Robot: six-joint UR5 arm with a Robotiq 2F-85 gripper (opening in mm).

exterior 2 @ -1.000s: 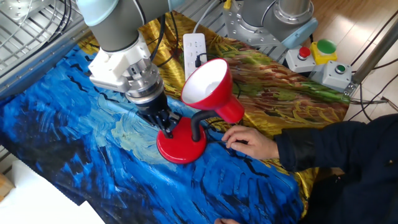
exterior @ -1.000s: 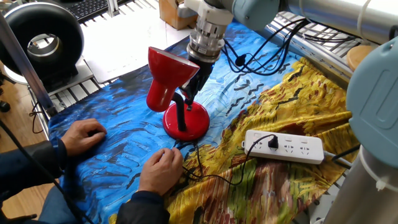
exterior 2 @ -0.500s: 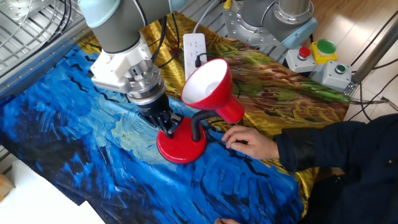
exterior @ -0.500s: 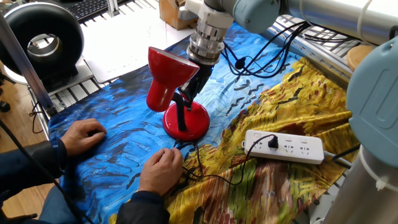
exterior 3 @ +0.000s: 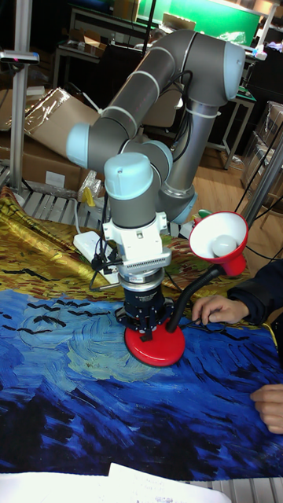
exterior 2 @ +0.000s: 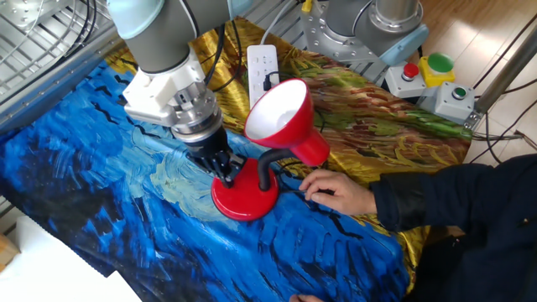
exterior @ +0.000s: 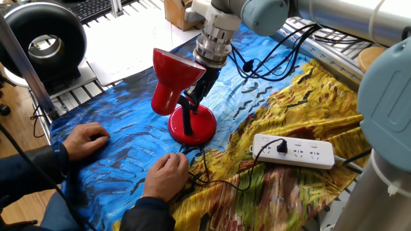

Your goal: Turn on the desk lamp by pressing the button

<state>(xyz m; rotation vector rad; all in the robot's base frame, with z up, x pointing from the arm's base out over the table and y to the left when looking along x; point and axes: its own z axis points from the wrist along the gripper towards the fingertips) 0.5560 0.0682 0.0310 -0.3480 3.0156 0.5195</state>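
Note:
The desk lamp stands on the blue painted cloth, with a round red base, a bent black gooseneck and a red cone shade. No glow shows inside the shade. My gripper points down at a slant beside the gooseneck, its black fingers shut together and their tips touching the top of the base. The button is hidden under the fingertips.
A person's hands rest on the cloth close to the base, one by the lamp's cord. A white power strip lies on the yellow cloth. A box with red and green buttons sits off to the side.

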